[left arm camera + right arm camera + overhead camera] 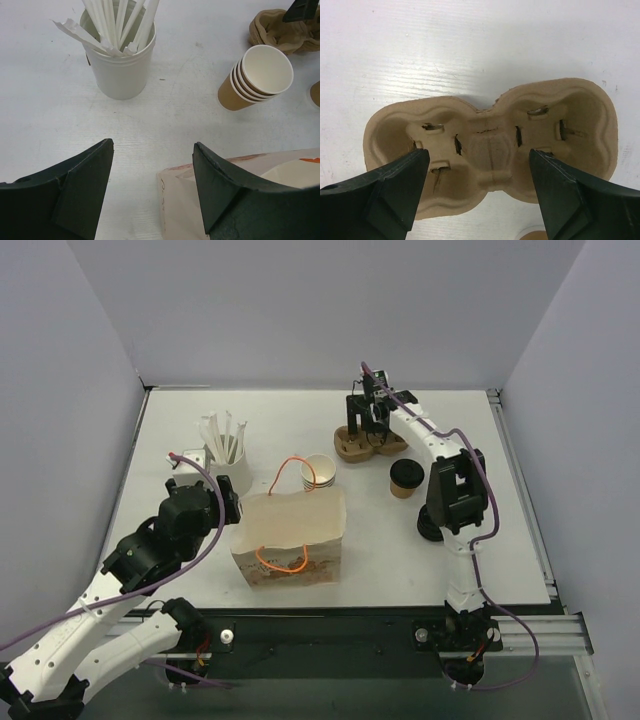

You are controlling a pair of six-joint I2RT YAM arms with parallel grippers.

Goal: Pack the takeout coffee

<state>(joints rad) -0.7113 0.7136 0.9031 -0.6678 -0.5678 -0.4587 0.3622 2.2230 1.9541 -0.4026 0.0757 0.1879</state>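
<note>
The takeout coffee (404,478), a small tan cup with a black lid on it, stands upright right of centre. A pale paper bag (290,540) with orange handles sits in the near middle; its corner shows in the left wrist view (200,200). My left gripper (232,506) is open and empty at the bag's left edge; in the left wrist view (152,150) the right finger is over the bag. My right gripper (368,422) is open and empty just above a brown pulp cup carrier (490,145), its fingers straddling the carrier's near middle.
A nested stack of tan cups (318,472) stands upright behind the bag and also shows in the left wrist view (257,77). A white tub of wrapped straws (228,455) stands at the back left. The carrier (368,445) lies at the back, behind the coffee.
</note>
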